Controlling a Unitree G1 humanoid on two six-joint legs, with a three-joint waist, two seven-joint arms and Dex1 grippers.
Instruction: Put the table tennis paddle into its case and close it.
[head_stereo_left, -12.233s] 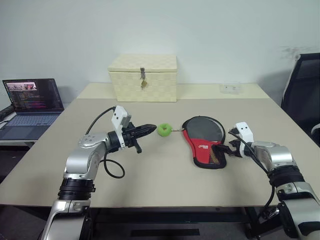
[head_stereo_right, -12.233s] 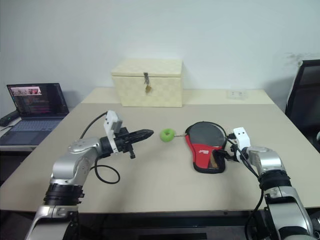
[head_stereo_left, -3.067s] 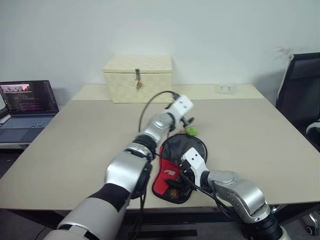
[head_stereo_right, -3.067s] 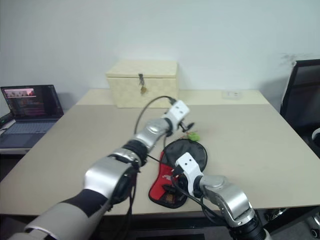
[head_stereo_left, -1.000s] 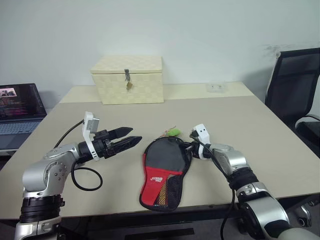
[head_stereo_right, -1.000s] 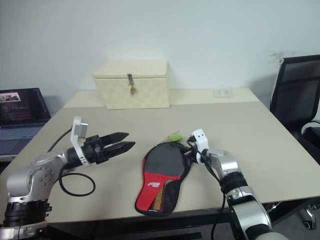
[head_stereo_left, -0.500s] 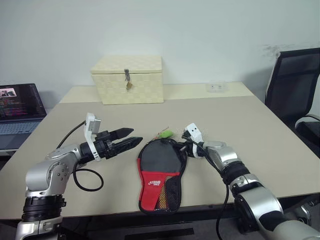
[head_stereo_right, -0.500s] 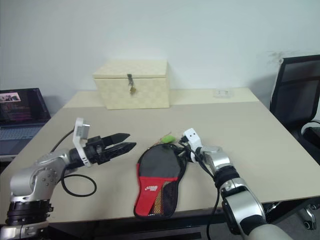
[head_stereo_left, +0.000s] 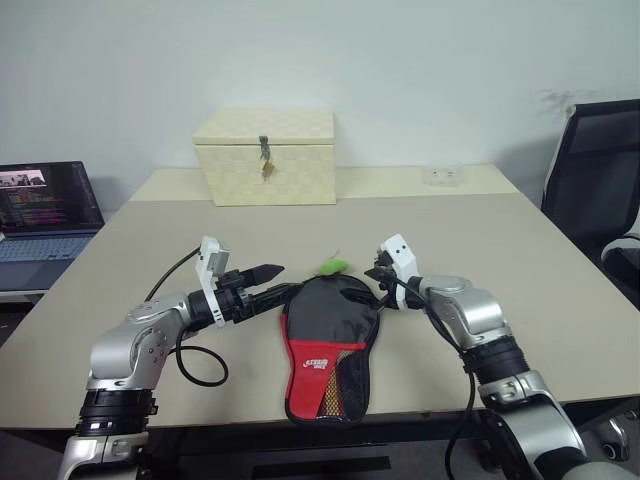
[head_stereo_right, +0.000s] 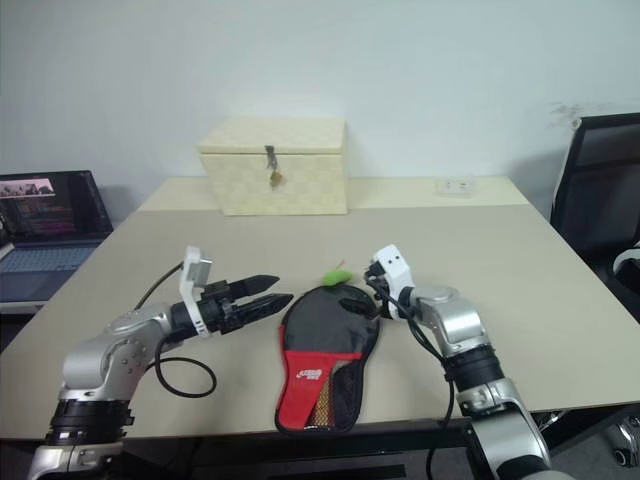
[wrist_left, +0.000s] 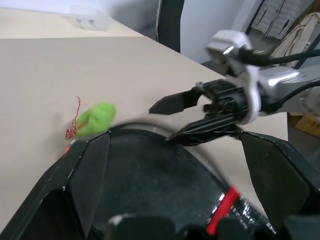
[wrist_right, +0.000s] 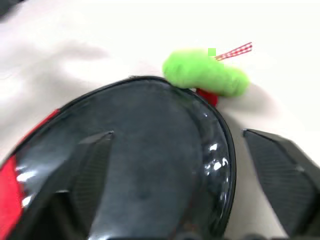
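Observation:
The case (head_stereo_left: 330, 335) lies flat at the table's middle front, with its black round end away from me and its red logo panel and mesh toward me. A green fuzzy tag (head_stereo_left: 333, 266) on a red string lies at its far rim. The table tennis paddle is hidden. My left gripper (head_stereo_left: 287, 279) is open and points level at the case's left upper rim, fingertips just beside it. My right gripper (head_stereo_left: 375, 285) is open and hangs just above the case's right upper rim, holding nothing. From the left wrist, the right gripper (wrist_left: 160, 125) has its fingers spread.
A cream woven box (head_stereo_left: 265, 157) with a metal latch stands at the table's back. An open laptop (head_stereo_left: 45, 205) sits on a side table to the left. A black chair (head_stereo_left: 600, 170) stands on the right. A small clear item (head_stereo_left: 441, 174) lies at the far edge.
My right gripper, shut at the case's rim before, has opened and lifted slightly. My left gripper has moved in toward the case. The whole view has shifted.

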